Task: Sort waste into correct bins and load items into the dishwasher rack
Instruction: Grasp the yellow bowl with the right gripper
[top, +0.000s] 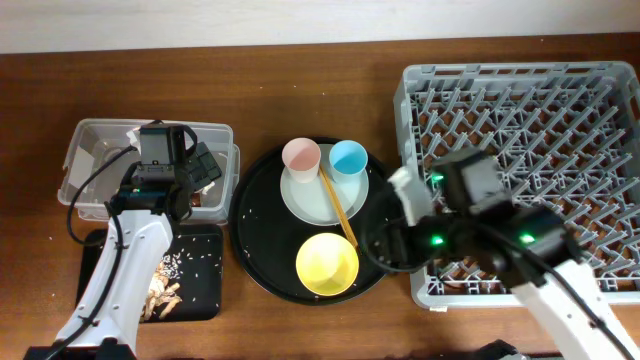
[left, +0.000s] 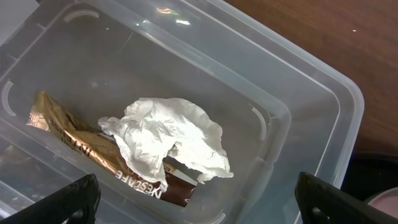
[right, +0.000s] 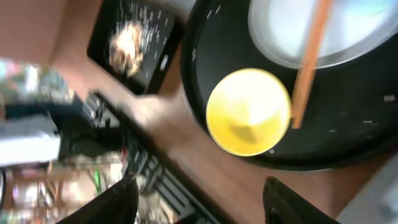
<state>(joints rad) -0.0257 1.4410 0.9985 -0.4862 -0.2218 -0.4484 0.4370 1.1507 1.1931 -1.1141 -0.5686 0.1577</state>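
Overhead, table (top: 300, 80) ctr: round black tray (top: 258, 225) carries pale plate (top: 310, 200), w/ pink cup (top: 301, 155) and light blue cup (top: 348, 157) at far side, yellow bowl (top: 327, 265) at near side. Chopstick pair (top: 337, 207) lies across plate, long axis diagonal, far-L to near-R, near tip beside yellow bowl. Grey rack (top: 520, 90) fills R side. Clear box (top: 85, 135) sits far L, black shallow tray (top: 200, 285) w/ food scraps (top: 163, 295) just in front of it. L arm (top: 125, 260) extends from near edge, L gripper (top: 205, 168) over clear box. R arm (top: 540, 260) crosses rack's near-L corner, R gripper (top: 392, 245) at round tray's R rim.

L wrist view: crumpled napkin (left: 168, 140) rests mid-box on wrapper (left: 74, 143). Wrapper long axis runs upper-L to lower-R, lettered end lower-R. Fingers (left: 74, 199) spread wide at btm corners, nothing between.

R wrist view (blurred): yellow bowl upright, mouth up. Chopstick pair just R of it, near-vertical in frame. Fingers (right: 118, 202) apart, closing, holding nothing.
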